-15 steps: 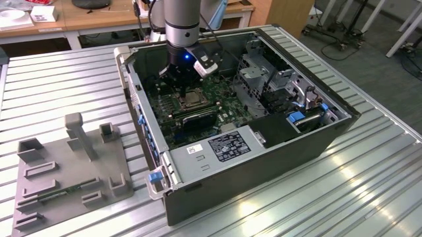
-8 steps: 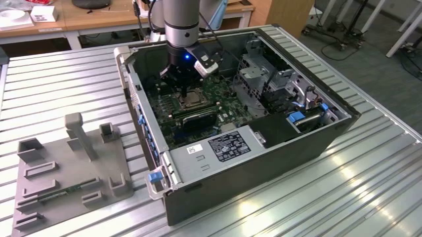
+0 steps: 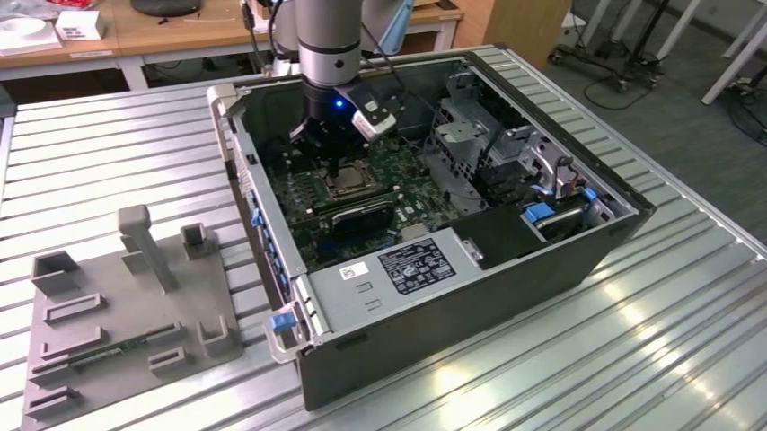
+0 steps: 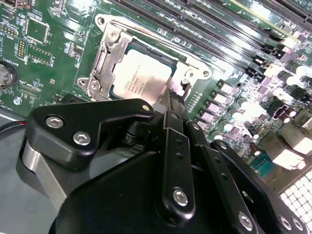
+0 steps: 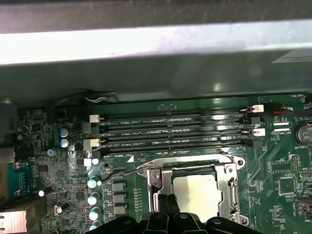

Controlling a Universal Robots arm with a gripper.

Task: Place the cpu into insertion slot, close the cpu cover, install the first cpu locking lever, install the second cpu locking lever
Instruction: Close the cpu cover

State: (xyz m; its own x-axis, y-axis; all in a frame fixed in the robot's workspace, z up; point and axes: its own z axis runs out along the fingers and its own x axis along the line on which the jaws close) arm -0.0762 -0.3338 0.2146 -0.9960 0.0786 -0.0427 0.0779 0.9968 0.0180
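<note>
One cpu point(image 5: 196, 194) lies flat in its socket on the motherboard point(image 5: 279, 171), pale metal top facing up, and it appears in both wrist views and in the exterior view point(image 3: 350, 182). One cpu cover point(image 5: 230, 187) lies down around it as a metal frame, its open centre exposing the chip top. The same frame edge is seen in the second wrist view point(image 4: 104, 61). The gripper point(image 5: 167, 204) stands at one edge of the socket with its fingers closed together and nothing visible between them; the tips sit just over the cover's rim, and contact cannot be confirmed. In the second wrist view the gripper point(image 4: 174, 98) body hides that side of the socket. One thin wire lever point(image 5: 119, 172) projects beside the socket; it may be unlatched, but the view is too poor to say. Four long memory slots point(image 5: 170, 130) run parallel just beyond the socket, between it and the case wall point(image 5: 156, 44). In the exterior view the arm descends into one open computer case point(image 3: 480, 296) lying on the slatted worktop point(image 3: 671, 341); drive bays close off the exterior view's right side. One grey fixture point(image 3: 132, 314) sits on the worktop near the case, on the exterior view's left.
</note>
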